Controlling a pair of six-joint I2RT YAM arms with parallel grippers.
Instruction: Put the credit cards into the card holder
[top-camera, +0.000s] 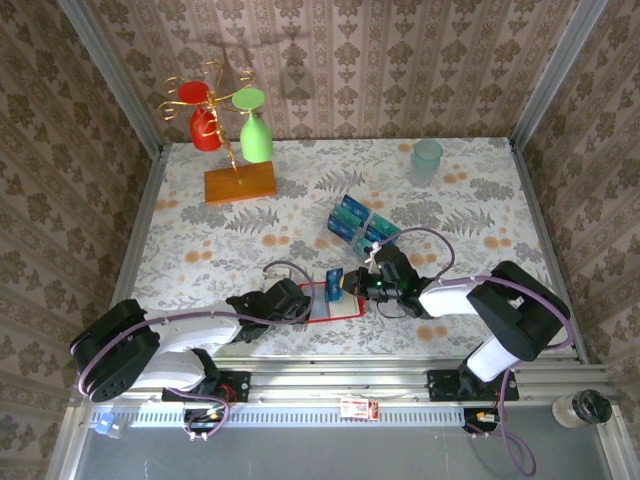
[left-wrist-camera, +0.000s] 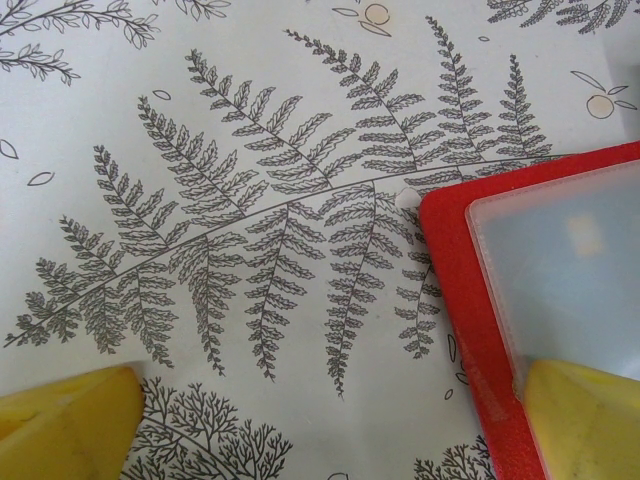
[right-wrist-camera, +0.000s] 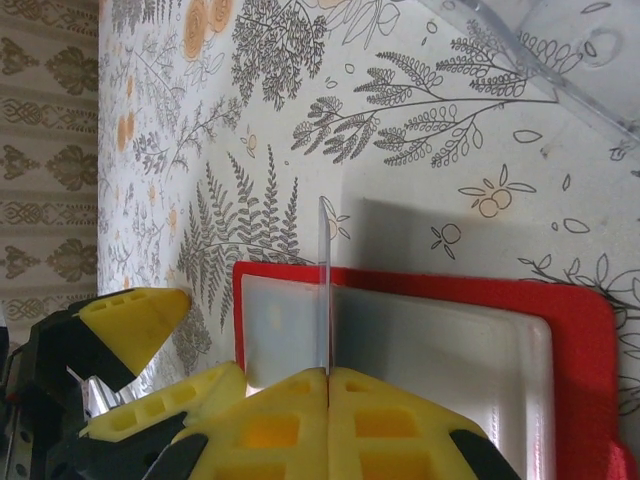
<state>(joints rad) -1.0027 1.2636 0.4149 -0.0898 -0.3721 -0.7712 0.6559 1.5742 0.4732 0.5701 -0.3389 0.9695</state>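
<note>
Your right gripper (right-wrist-camera: 328, 375) is clamped shut on a thin blue plastic card (top-camera: 335, 280). In the right wrist view you see that card edge-on, a narrow upright line rising from between the yellow fingers. It stands directly over the glossy red folding card holder (right-wrist-camera: 590, 330), which lies open and flat on the fern-printed table (left-wrist-camera: 250, 150). You cannot tell from these views whether the card's far edge touches the holder's frosted clear pocket (right-wrist-camera: 440, 340) or stops just short of it.

Your left gripper (left-wrist-camera: 330, 375) is spread wide at the holder's left end. In its own wrist view, one yellow finger (left-wrist-camera: 590, 420) lies over the corner of the holder's red border and clear pocket. The other finger sits over bare table, well apart from the first. It holds nothing.

From above, the holder sits near the front middle of the table, between your two grippers. Just behind the right gripper stands a clear acrylic rack (right-wrist-camera: 540, 50) carrying more blue and teal cards (top-camera: 360, 225).
</note>
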